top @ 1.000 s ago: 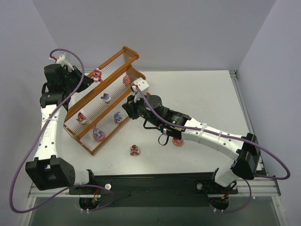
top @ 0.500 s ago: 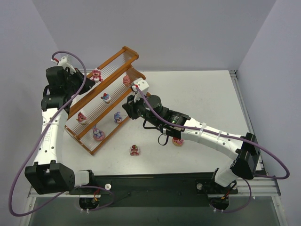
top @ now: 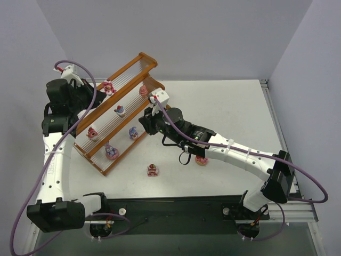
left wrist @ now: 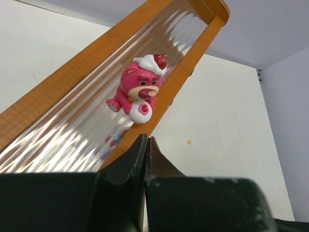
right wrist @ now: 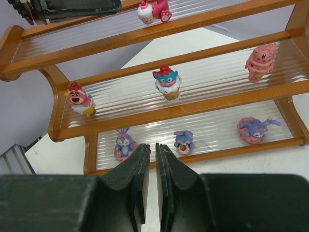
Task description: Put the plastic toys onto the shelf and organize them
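The shelf [top: 148, 60] is a stepped rack with glossy orange-brown rails and clear ribbed slats that catch the light. It stands aslant on the white table [top: 234, 106]. Seven small shiny plastic toys [right wrist: 167, 83] sit on it: a pink bear [left wrist: 140, 89] with a cream-and-cherry cap on the top tier, three on the middle tier and three on the bottom, among them a purple bunny [right wrist: 124, 144]. Two more lie on the table, a red-pink one [top: 153, 170] and what looks like a pink donut [top: 201, 160], half hidden under the right arm. Since a second ago the left arm has drawn back leftward; the right has barely moved. The left gripper [left wrist: 147, 144] is pressed together and empty, just below the bear. The right gripper [right wrist: 153, 151], facing the bottom tier, shows only a thin slit and grips nothing.
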`<state>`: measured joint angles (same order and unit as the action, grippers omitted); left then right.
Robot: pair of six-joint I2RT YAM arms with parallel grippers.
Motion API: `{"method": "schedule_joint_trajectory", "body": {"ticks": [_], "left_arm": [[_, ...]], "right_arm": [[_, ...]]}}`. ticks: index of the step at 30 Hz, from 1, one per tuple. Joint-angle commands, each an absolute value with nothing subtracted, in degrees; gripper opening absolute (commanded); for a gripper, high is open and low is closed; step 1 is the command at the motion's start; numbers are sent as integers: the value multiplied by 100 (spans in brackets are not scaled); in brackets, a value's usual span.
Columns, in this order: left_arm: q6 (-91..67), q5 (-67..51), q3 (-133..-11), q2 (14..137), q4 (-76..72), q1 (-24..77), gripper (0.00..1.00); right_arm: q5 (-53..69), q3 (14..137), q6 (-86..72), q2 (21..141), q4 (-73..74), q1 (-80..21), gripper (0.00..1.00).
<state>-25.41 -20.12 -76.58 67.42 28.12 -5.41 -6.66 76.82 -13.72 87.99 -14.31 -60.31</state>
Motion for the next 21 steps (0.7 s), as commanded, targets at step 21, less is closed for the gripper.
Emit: {"method": "schedule_joint_trajectory", "body": {"ticks": [21], "left_arm": [[-2514,-2584,-7699,7084,2417,-536,0]], "right_arm": [[-782,7849,-1459,8772,-1643,-5915,12]]}}
